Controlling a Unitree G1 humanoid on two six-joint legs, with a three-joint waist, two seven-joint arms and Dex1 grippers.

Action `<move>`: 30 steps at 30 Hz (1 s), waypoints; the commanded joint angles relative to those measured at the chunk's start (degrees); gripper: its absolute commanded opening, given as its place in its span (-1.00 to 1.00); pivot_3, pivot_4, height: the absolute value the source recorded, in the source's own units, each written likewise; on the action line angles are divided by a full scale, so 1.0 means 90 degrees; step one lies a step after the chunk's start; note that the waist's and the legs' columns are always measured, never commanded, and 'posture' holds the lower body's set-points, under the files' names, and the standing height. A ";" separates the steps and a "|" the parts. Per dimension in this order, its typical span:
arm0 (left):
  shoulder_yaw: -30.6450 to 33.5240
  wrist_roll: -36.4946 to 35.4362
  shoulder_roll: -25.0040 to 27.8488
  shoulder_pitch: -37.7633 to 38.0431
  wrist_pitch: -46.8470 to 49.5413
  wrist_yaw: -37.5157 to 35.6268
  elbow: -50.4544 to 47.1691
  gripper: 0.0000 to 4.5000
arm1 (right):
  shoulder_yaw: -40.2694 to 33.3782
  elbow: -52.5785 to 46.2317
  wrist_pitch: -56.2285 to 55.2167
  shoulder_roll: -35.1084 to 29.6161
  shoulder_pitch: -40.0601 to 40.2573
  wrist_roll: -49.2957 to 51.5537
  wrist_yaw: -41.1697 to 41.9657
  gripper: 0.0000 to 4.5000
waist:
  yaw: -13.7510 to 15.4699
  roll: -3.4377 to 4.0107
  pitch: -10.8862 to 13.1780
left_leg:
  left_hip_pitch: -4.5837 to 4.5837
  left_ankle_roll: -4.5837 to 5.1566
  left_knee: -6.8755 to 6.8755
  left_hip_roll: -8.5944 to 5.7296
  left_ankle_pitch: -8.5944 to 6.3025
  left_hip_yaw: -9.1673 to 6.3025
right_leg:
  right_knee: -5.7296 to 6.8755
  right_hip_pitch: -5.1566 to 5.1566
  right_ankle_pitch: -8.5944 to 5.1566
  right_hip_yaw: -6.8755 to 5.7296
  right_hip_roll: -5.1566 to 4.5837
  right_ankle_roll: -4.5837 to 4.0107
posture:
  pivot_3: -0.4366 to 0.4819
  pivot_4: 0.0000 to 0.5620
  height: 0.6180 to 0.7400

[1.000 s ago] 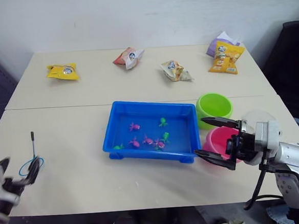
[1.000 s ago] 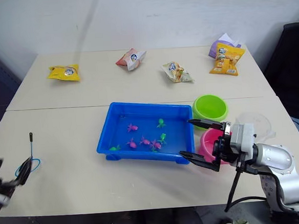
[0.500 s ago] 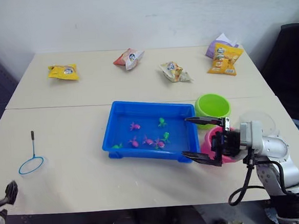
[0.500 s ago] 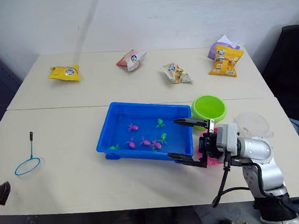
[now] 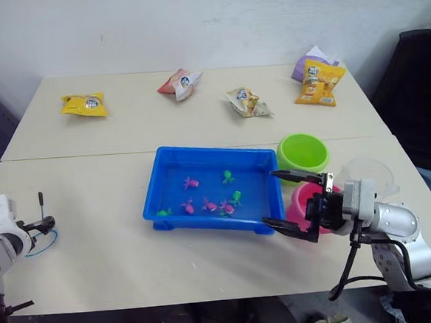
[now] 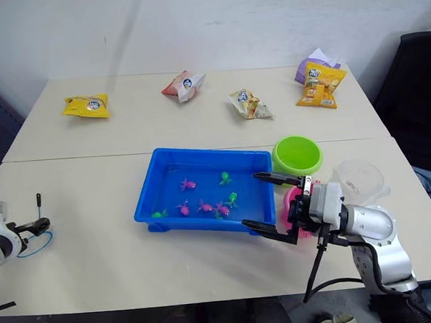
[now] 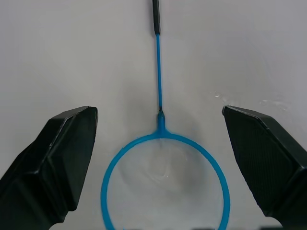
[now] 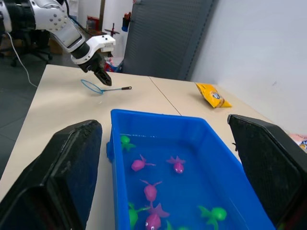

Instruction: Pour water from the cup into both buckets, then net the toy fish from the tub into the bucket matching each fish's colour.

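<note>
Every fish [image 5: 205,203] sits in the tub [image 5: 172,160], none netted. The left claw [image 7: 158,158] hangs spread wide over the net [image 7: 165,177] lying flat on the desk [image 5: 119,257]. The right claw [image 5: 292,204], also agape, hovers between tub and pink bucket [image 5: 301,200]; the netting looks wholly ahead.

Your desk [image 5: 89,148]: pale beige top, two sections meeting at a seam running 9 to 3 o'clock.

Resting directly on it, you have:
- tub [image 5: 215,226], blue, at centre; toy fish [image 5: 190,183] in water inside.
- green bucket [image 5: 301,152] at 3 o'clock of the tub; pink bucket [image 5: 300,206] just nearer, at 4 o'clock.
- cup [image 5: 370,171], clear, beyond the buckets at 3 o'clock.
- net [image 5: 40,234], flat, at 9 o'clock.
- snack packets along 12 o'clock: yellow packet [image 5: 84,105], red-white packet [image 5: 178,83], pale packet [image 5: 246,102], orange packet [image 5: 318,83] against purple packet [image 5: 305,58].
</note>
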 commanded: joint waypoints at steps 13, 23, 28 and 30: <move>-0.0757 0.0843 0.0226 -0.1227 -0.0970 -0.1011 0.2738 0.51 | -0.0577 -0.0315 -0.0641 -0.0257 0.0455 -0.0394 -0.0461 1.00 | 0.0043 -0.0003 -0.0004 | 0.0010 -0.0003 0.0013 -0.0005 0.0008 0.0001 | 0.0033 0.0003 0.0001 0.0001 -0.0004 0.0002 | -0.05 -0.47 0.98; -0.0432 0.0601 0.0624 -0.0849 -0.1542 -0.1854 0.2345 -0.99 | -0.0622 -0.0178 -0.0595 -0.0456 0.0278 -0.0423 -0.0542 1.00 | -0.0036 0.0000 -0.0004 | 0.0020 -0.0010 0.0009 -0.0002 0.0012 0.0010 | 0.0044 0.0001 0.0000 0.0010 0.0000 0.0000 | -0.05 -0.47 0.98; -0.0082 -0.0086 0.0861 -0.0817 -0.3105 -0.3901 0.0759 -0.99 | -0.0538 -0.0701 0.0473 -0.0866 0.0029 0.0004 -0.0724 1.00 | 0.0062 -0.0029 -0.0001 | 0.0003 -0.0012 0.0016 0.0000 0.0014 -0.0003 | 0.0042 -0.0007 -0.0001 -0.0003 -0.0005 -0.0002 | -0.05 -0.47 0.98; -0.0157 -0.0260 0.0954 -0.0832 -0.3529 -0.4657 0.0242 -0.99 | -0.0487 -0.0989 0.1121 -0.1131 -0.0101 0.0288 -0.0753 1.00 | 0.0073 -0.0029 -0.0001 | -0.0006 -0.0011 0.0017 -0.0005 0.0014 -0.0011 | 0.0037 -0.0008 -0.0001 -0.0011 -0.0018 -0.0003 | -0.05 -0.47 0.98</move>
